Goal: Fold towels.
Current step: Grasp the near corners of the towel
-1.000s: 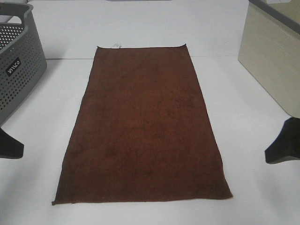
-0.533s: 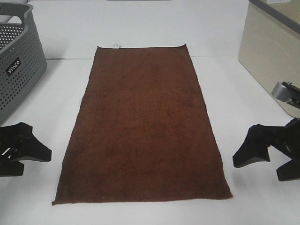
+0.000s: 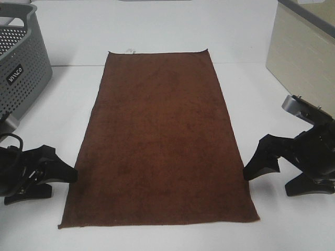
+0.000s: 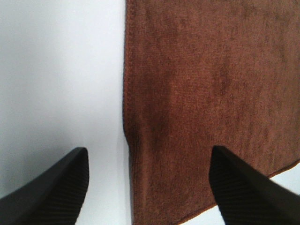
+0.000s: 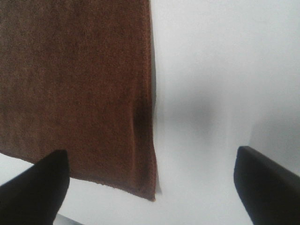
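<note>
The dark reddish-brown towel (image 3: 159, 138) lies flat and spread out lengthwise on the white table, its small white tag (image 3: 129, 50) at the far short edge. My left gripper (image 3: 60, 183) is open at the towel's left long edge, close to the near corner. In the left wrist view its fingers (image 4: 51, 187) straddle that edge of the towel (image 4: 201, 93). My right gripper (image 3: 272, 180) is open at the right long edge near the other near corner. One of its fingers (image 5: 33, 187) is over the towel (image 5: 75, 84), the other over bare table. Neither gripper holds anything.
A grey perforated basket (image 3: 18, 68) stands at the back left. A beige box (image 3: 303, 63) stands at the right, just behind my right arm. The white table (image 3: 157, 26) extends beyond the towel's far edge.
Both arms have come in from the sides toward the towel's near corners. They now reach its long edges. The towel has not moved.
</note>
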{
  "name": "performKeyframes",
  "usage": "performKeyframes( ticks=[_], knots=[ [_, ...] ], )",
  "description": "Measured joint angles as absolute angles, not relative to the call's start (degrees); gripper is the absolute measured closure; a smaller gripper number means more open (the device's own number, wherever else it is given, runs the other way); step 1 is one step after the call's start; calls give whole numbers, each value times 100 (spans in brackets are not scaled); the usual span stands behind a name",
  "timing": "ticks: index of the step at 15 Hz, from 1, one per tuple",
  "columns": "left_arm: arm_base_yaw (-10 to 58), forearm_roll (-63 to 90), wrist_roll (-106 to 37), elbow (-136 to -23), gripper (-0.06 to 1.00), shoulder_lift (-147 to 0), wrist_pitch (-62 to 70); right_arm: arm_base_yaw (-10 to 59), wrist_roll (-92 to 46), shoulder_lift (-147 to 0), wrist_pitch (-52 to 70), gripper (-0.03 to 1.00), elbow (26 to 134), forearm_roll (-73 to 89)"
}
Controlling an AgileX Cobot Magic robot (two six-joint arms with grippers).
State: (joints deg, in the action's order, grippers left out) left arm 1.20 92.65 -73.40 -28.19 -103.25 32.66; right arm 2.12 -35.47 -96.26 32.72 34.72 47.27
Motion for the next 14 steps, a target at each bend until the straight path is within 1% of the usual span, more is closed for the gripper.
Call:
performKeyframes(
  ticks=[4, 6, 7, 8, 9, 10, 11, 12, 14],
  knots=[
    [120, 9941, -8062, -2899, 26, -10875, 3862, 269, -4372, -10084, 3266, 10, 3495, 5529],
    [223, 9981, -8113, -3065, 26, -11104, 4102, 647, -4561, -10210, 3168, 14, 3535, 5816],
    [344, 9992, -8119, -3134, 26, -11173, 4160, 882, -4566, -10250, 3048, 17, 3541, 6022],
    [493, 10021, -8125, -3191, 27, -11207, 4160, 1037, -4561, -10296, 2928, 22, 3541, 6171],
    [636, 10055, -8125, -3231, 31, -11247, 4137, 1089, -4561, -10336, 2825, 29, 3547, 6280],
    [773, 10055, -8130, -3272, 38, -11253, 4005, 1089, -4555, -10376, 2773, 37, 3547, 6314],
    [854, 10055, -8130, -3277, 47, -11264, 3867, 1089, -4538, -10405, 2727, 46, 3547, 6314],
    [871, 10050, -8130, -3277, 60, -11287, 3764, 1089, -4521, -10434, 2664, 56, 3547, 6314],
    [877, 10038, -8130, -3277, 82, -11316, 3633, 1089, -4446, -10462, 2498, 81, 3535, 6285]
  ],
)
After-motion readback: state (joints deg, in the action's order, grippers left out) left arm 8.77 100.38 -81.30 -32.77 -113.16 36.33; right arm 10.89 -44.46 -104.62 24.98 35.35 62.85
